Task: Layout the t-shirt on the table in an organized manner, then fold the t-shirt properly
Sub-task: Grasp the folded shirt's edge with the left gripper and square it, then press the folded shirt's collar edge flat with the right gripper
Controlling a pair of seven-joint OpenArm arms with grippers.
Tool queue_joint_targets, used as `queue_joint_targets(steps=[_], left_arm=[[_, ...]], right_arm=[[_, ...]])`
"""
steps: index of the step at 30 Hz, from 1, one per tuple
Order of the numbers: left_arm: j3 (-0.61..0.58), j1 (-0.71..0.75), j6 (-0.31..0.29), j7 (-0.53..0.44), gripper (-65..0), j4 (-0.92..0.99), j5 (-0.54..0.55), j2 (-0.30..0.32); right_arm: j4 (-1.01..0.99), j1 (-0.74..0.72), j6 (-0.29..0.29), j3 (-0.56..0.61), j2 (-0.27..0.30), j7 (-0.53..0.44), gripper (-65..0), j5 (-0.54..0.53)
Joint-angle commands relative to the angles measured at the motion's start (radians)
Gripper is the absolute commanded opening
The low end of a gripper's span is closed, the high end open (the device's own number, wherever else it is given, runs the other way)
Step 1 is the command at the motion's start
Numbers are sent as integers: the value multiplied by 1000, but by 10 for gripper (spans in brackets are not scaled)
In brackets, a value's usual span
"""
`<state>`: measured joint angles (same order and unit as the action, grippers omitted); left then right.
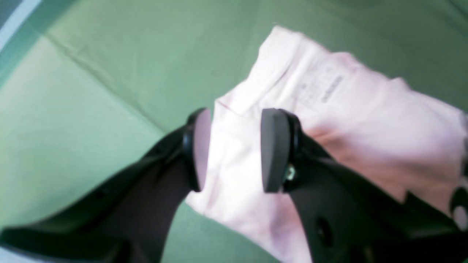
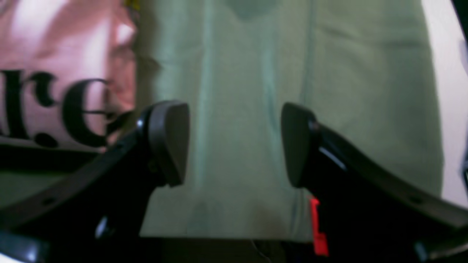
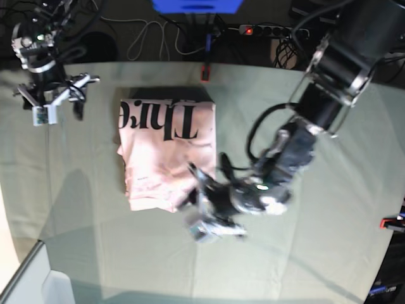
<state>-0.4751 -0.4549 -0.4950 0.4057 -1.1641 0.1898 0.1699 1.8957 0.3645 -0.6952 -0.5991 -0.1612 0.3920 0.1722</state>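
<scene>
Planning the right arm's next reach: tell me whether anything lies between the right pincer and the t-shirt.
Nothing visible does. The right pincer hangs open over the table at its far corner, apart from the folded t-shirt; only bare grey-green cloth lies between them. The left pincer is at the shirt's opposite, near edge.

Looks like a robotics lab/test bench, not a home. The table (image 3: 329, 253) is draped w/ pale grey-green cloth, a red-and-black clamp (image 3: 205, 71) pinching its far edge. Behind it on the dark floor: a power strip (image 3: 272, 30) w/ lit red switch, loose cables (image 3: 152, 35), a blue box (image 3: 196, 6). Two black robot arms mounted either side.
</scene>
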Motion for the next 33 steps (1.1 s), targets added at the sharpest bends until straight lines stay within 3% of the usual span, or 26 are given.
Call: queue_joint_targets(steps=[1, 7, 9, 13, 17, 24, 33], left_arm=[[75, -3, 17, 0, -428, -53, 1, 36], [508, 226, 15, 131, -428, -236, 1, 127], [657, 308, 8, 149, -428, -274, -2, 133], [895, 442, 8, 155, -428, -330, -6, 133], [1053, 552, 8, 155, -428, -366, 1, 124], [1143, 677, 6, 149, -428, -380, 3, 99], [1285, 709, 6, 154, -428, -376, 3, 66]], right_arm=[[38, -6, -3, 37, 4, -35, -310, -23], [72, -3, -3, 253, 4, -28, -595, -23], [54, -3, -3, 318, 4, -28, -650, -23], [9, 0, -3, 434, 4, -28, -650, -23], [-31, 23, -3, 542, 4, -32, -650, -23], [-223, -38, -3, 571, 4, -37, -650, -23], [-358, -69, -3, 575, 4, -38, -650, -21]])
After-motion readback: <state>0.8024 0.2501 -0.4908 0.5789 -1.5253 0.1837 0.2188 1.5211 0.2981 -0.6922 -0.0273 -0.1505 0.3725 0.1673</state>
